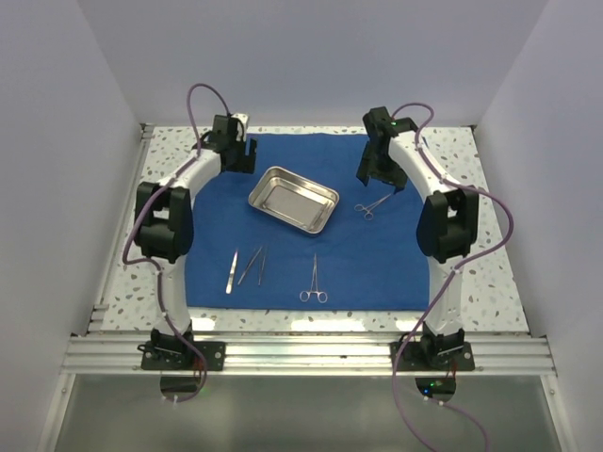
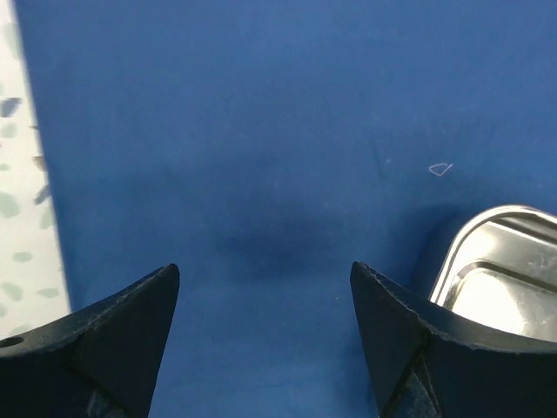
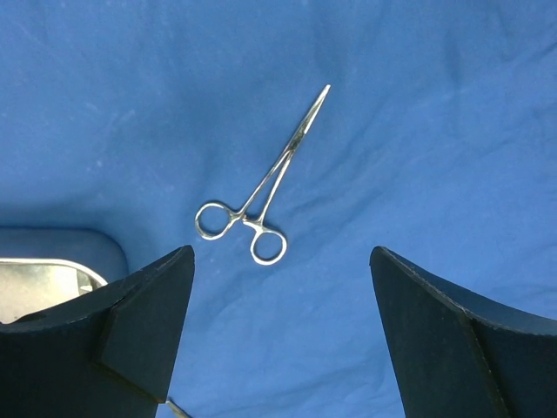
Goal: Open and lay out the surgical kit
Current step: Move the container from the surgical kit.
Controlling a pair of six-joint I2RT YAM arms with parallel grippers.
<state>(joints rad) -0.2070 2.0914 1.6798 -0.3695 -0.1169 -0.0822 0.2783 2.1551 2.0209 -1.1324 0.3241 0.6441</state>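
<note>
The clamp [image 3: 261,187] is lying on the cloth [image 3: 435,131] just ahead of the right jaws, rings nearest, tip slanting away rightward. The right jaws and left jaws are being held wide apart, gripping nothing.

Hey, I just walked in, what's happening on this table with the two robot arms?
Two robot arms are laying out a surgical kit. The blue cloth is already spread flat, with the empty steel tray on it. Tweezers and one clamp lie along the near side. The right fingers hover open over a second clamp beside the tray. The left fingers hang open above bare cloth, holding nothing.
</note>
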